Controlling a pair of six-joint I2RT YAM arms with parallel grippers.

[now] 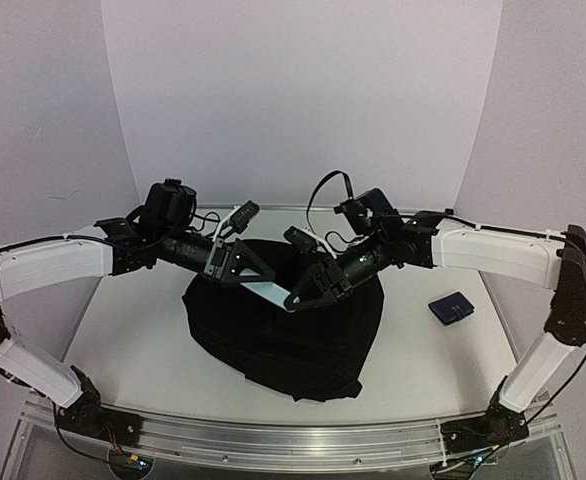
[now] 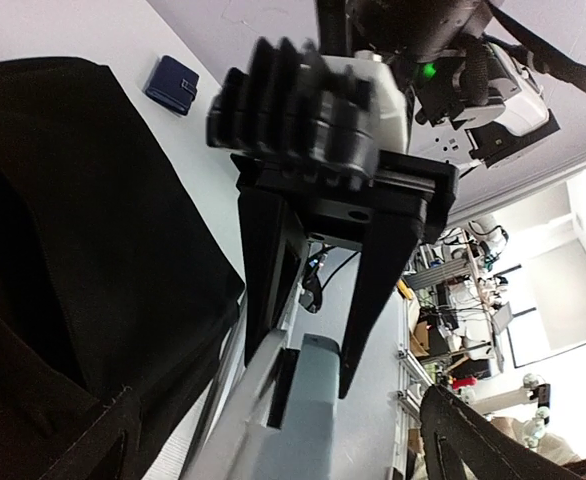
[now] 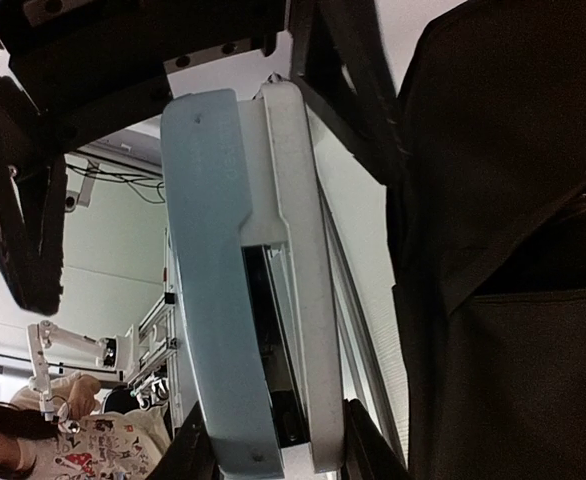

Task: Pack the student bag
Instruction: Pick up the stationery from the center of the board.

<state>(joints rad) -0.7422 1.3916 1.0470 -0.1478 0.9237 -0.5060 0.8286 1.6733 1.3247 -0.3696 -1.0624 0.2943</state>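
The bag (image 1: 273,345) is lying on the counter (image 1: 123,340)
Right gripper (image 1: 296,297) is grasping a pale case (image 1: 270,292) just above it; left gripper (image 1: 258,272) is standing released alongside.

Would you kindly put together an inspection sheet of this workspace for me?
Surface: white table, with a metal rail along its near edge.
Job's things: student bag lies slumped mid-table; pale blue flat case is held above it.
Clutter: small dark blue pouch on the table, right of the bag and apart from it.
Grippers: left pincer open, close to the case; right pincer shut on the case.
Cables: black cable loops above the right wrist.
Surroundings: pale backdrop walls; a person shows in the right wrist view.
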